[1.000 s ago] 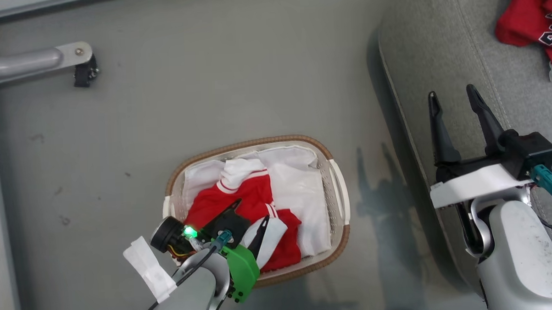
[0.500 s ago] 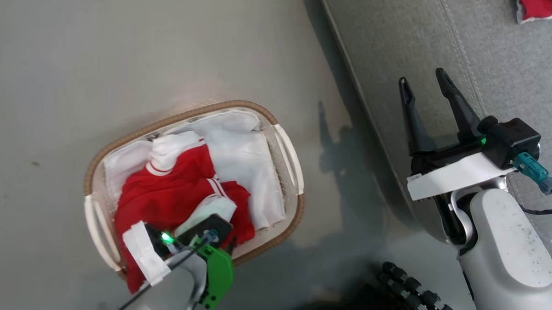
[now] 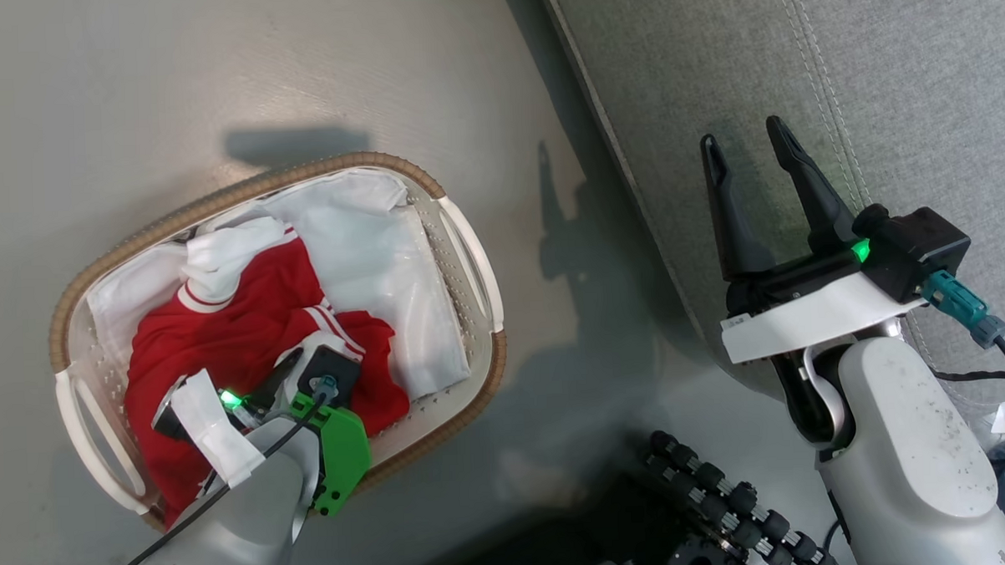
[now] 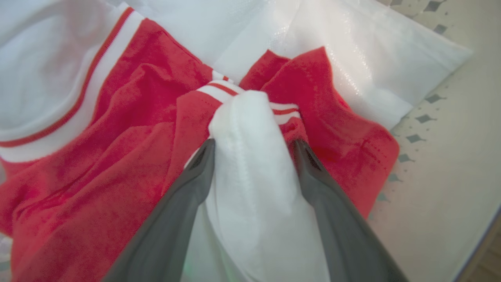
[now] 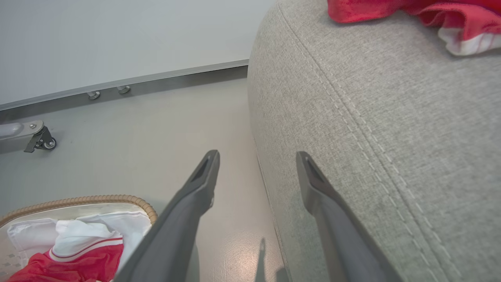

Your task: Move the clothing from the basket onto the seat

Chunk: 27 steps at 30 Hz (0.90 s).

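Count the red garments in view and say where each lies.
2. One garment lies in the basket, under the left gripper; one on the seat. The basket heap may hide more.

Open floor (image 3: 294, 72) runs between the basket (image 3: 331, 161) and the sofa (image 3: 922, 92) — room to pass. The sofa top by the right gripper (image 3: 743, 133) is bare, a red garment (image 5: 372, 9) lying farther off. In the basket, a white fold (image 4: 250, 196) fills the gap between the spread fingers of the left gripper (image 4: 254, 143)

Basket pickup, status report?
Left claw open, straddling white fold of red garment in basket. Right claw open, empty, at seat edge. White liner beside garment, may snag.
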### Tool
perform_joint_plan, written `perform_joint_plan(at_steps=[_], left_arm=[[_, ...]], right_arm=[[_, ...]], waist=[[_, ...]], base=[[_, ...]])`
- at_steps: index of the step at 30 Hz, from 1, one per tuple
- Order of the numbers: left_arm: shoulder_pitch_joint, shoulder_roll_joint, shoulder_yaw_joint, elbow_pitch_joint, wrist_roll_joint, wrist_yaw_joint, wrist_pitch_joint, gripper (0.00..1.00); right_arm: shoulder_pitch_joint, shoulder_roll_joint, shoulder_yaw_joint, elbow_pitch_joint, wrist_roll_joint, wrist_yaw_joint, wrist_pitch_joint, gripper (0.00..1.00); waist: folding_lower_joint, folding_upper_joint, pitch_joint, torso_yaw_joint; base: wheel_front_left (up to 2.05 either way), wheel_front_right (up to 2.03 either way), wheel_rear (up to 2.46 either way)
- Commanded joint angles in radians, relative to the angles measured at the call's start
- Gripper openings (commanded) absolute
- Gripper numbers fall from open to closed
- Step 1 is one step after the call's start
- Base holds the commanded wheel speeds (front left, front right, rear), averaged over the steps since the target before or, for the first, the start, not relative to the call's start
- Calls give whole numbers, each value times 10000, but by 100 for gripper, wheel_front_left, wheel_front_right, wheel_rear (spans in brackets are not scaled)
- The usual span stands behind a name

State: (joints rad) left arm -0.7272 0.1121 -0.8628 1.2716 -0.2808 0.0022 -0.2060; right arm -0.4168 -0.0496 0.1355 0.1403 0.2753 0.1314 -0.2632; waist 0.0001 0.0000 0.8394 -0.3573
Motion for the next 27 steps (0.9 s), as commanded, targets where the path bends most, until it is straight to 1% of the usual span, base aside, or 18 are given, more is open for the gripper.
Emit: perform_joint_plan(at_steps=[1,3,4,5,6,7,8,10,14,15,17,21,27], left_arm=[[-150,131,46,79,-59,142,169,100],[-162,159,45,104,-73,241,392,100],[-150,158,59,117,-133,250,495,96],[-132,156,67,124,-164,250,559,81],[-116,151,69,130,-178,250,609,46],[-105,148,74,137,-219,257,593,38],[-80,164,87,137,-258,259,569,18],[2,181,133,138,-357,252,508,0],[117,118,263,139,-598,128,211,0],[122,104,286,138,-605,171,122,0],[160,49,325,90,-661,199,-96,0],[298,-66,300,-87,-711,71,-407,0],[501,-150,520,-886,-935,-8,-602,0]], right_arm=[[-82,-18,31,-41,103,-14,-24,100],[-94,-18,78,-25,130,-14,-24,100],[-97,-18,87,-10,144,-14,-24,100],[-100,-18,90,5,154,-14,-24,100],[-102,-18,83,20,155,-14,-24,100],[-99,-18,70,40,150,-14,-24,100],[-98,-18,55,73,142,-14,-24,100],[-116,-18,59,135,110,-14,-24,100],[-130,-21,11,236,17,-14,-24,100],[-115,-21,-10,261,-22,-14,-24,100],[-49,-21,-67,323,-114,-14,-24,100],[129,-24,-190,454,-361,-14,-24,100],[411,-25,-467,610,-715,-14,-24,100]], waist=[[-1,0,193,-153],[-1,0,238,-178],[-1,0,251,-183],[-1,0,256,-184],[-1,0,253,-176],[-1,0,241,-163],[-1,0,213,-145],[-1,0,108,-97],[-1,0,-216,75],[-1,0,-321,133],[-1,0,-590,285],[-1,0,-1250,635],[-1,0,-2426,1183]], base=[[0,0,0],[0,0,0],[0,0,0],[0,0,0],[0,0,0],[0,0,0],[0,0,0],[0,0,0],[0,0,0],[0,0,0],[0,0,0],[0,0,0],[0,0,0]])
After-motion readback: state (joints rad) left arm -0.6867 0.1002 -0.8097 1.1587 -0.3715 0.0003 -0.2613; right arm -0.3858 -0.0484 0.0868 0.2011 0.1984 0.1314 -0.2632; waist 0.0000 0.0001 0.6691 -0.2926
